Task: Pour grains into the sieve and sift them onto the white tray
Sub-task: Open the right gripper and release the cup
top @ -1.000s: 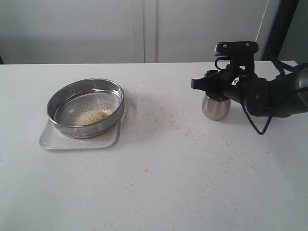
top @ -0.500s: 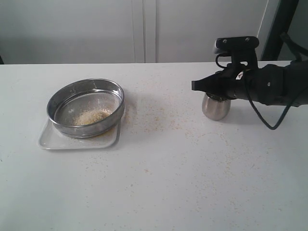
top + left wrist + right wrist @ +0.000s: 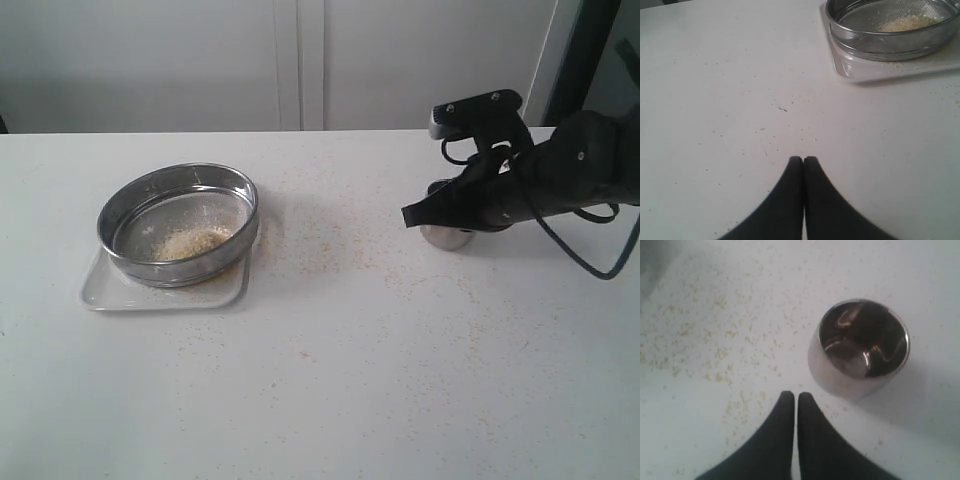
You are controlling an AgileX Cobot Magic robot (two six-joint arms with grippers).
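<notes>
- The sieve [image 3: 178,225] sits on the white tray [image 3: 110,292]. The tray's rim shows past the steel ring on the near and left sides. On the right the ring reaches the tray's edge, but I cannot tell whether it overhangs.
- The table [image 3: 330,400] lies open all round the sieve, with a wide bare stretch in front of it and another to its right as far as the steel cup [image 3: 858,347].
- The grains [image 3: 190,242] form a small pale heap on the mesh, toward the near side of the sieve. A few lie on the tray just under the ring.
- Spilled grains [image 3: 320,250] are scattered over the table from just right of the sieve on toward the cup.
- The cup stands upright well to the right of the sieve, mouth up, its inside showing shiny metal.
- The right gripper [image 3: 408,214] has its jaws pressed together and holds nothing. Its tips hang over the table on the sieve side of the cup, just beside it and apart from it.
- The right arm reaches in from the far right and tilts down toward the sieve, hiding the cup's upper part in the exterior view. A black cable [image 3: 590,265] loops below the arm.
- The left gripper [image 3: 803,160] also has its jaws pressed together and is empty. It is low over bare table, with the sieve and tray ahead of it and off to one side.
- The surface is white, matte and speckled. Behind the sieve is a pale panelled wall [image 3: 300,60], and a dark upright post [image 3: 575,60] stands far to its right.
</notes>
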